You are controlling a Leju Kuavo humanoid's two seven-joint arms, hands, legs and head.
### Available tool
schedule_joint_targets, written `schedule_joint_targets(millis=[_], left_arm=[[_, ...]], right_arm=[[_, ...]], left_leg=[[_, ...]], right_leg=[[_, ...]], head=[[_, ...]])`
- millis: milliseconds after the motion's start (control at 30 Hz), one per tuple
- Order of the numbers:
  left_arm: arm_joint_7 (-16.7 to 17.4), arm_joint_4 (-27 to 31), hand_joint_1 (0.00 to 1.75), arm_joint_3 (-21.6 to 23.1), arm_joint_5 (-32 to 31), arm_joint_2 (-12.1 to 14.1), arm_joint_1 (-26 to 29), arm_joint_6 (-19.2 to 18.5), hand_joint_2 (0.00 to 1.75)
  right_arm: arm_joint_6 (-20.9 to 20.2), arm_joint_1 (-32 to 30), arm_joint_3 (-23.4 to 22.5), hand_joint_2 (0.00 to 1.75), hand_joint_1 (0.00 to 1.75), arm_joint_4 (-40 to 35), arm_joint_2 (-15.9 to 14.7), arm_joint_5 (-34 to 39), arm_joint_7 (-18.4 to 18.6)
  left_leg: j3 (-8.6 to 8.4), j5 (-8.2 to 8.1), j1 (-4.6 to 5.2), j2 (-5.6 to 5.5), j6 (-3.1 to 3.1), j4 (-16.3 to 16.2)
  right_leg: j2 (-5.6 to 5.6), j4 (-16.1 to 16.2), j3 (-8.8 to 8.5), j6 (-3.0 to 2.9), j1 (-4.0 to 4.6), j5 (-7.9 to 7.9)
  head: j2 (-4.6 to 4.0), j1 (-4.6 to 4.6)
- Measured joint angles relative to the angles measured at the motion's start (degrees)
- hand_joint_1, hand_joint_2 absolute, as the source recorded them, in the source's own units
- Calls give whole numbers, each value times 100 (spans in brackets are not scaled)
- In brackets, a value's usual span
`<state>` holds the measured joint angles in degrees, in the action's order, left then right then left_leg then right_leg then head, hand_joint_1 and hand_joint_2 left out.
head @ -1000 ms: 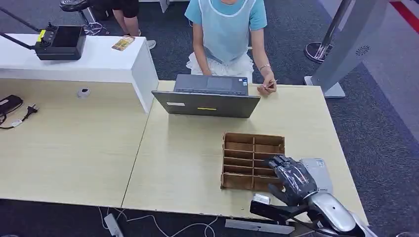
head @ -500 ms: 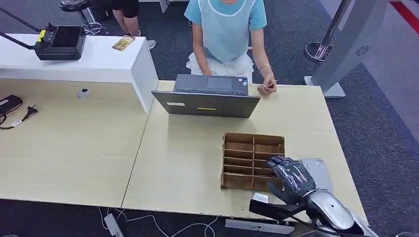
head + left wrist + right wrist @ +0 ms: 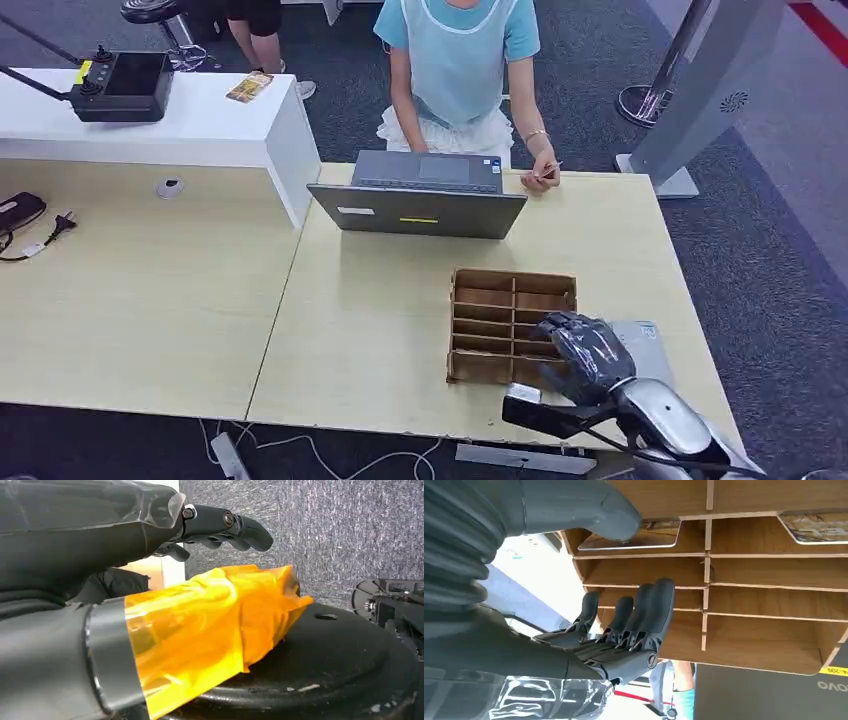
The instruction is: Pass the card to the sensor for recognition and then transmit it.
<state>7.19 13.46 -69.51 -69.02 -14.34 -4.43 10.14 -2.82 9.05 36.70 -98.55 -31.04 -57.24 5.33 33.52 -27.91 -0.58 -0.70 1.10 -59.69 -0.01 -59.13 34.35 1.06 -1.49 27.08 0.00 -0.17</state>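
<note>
The laptop (image 3: 769, 692) bore a yellow sticker (image 3: 834, 671) with the partly readable digits "209" and pale upside-down letters, perhaps "OVO".

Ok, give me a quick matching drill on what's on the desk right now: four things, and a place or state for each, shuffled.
1. right robot hand
2. laptop
3. wooden organizer
4. card

A. under the thumb, in an organizer slot
B. open, facing the person
C. fingers apart over the organizer's near right corner
D. flat on the desk, many compartments

Pairs: 1-C, 2-B, 3-D, 4-A
</note>
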Motion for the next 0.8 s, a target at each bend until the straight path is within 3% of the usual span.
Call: schedule_joint_targets(millis=[67,267,800], left_arm=[[0,0,0,0,2,0,0,0,0],[-2,0,0,0,6,0,0,0,0],[-17,0,0,-7,22,0,0,4,0]], right_arm=[[0,8,2,175,134,26,11,0,0],[0,35,7,175,171,59,26,0,0],[55,70,11,175,173,79,41,54,11]], left_leg=[[0,0,0,0,0,0],[0,0,0,0,0,0],[-1,0,0,0,0,0]], right_leg=[[0,0,0,0,0,0],[0,0,0,0,0,0],[0,0,0,0,0,0]], head=[[0,0],[0,0],[0,0]])
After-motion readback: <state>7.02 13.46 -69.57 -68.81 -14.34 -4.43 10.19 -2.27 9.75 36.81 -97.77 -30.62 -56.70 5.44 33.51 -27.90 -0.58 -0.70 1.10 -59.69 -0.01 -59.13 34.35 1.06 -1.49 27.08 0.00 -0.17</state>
